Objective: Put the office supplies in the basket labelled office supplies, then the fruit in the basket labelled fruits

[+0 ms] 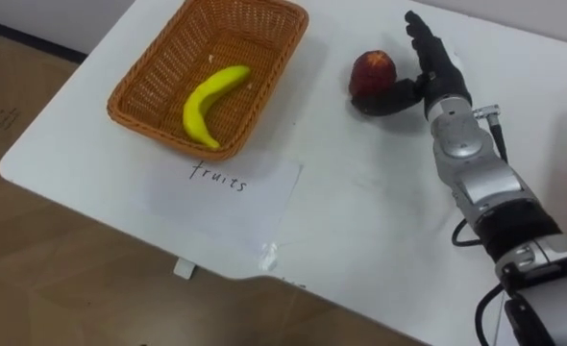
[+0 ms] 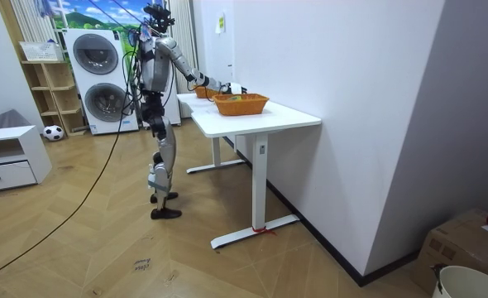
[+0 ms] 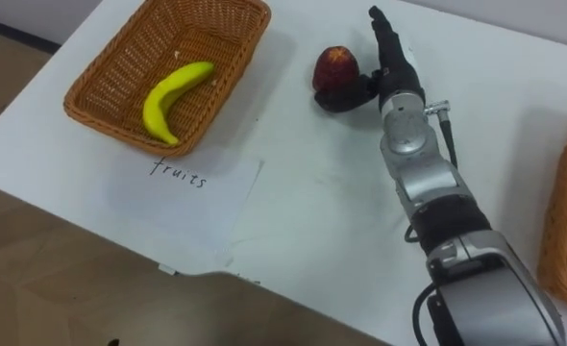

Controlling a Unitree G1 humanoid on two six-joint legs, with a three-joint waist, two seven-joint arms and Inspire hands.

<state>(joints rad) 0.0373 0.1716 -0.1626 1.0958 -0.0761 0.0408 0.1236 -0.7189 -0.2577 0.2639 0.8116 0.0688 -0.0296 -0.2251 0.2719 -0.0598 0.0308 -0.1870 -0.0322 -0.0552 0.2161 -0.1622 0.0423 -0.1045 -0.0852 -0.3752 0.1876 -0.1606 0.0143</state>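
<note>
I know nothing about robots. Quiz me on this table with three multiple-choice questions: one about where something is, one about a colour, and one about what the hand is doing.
1. Where is the banana?
A. in the wicker basket
B. on a chair
C. in a drawer

2. What colour is the apple?
A. green
B. dark red
C. blue

3. How is the right hand held?
A. clenched in a fist
B. fingers straight, beside the apple
C. lifting the apple high

Answers:
1 A: the banana lies on the basket's floor.
2 B: the apple's skin is dark red.
3 B: the fingers are straight, and the apple sits on the table by the thumb.
</note>
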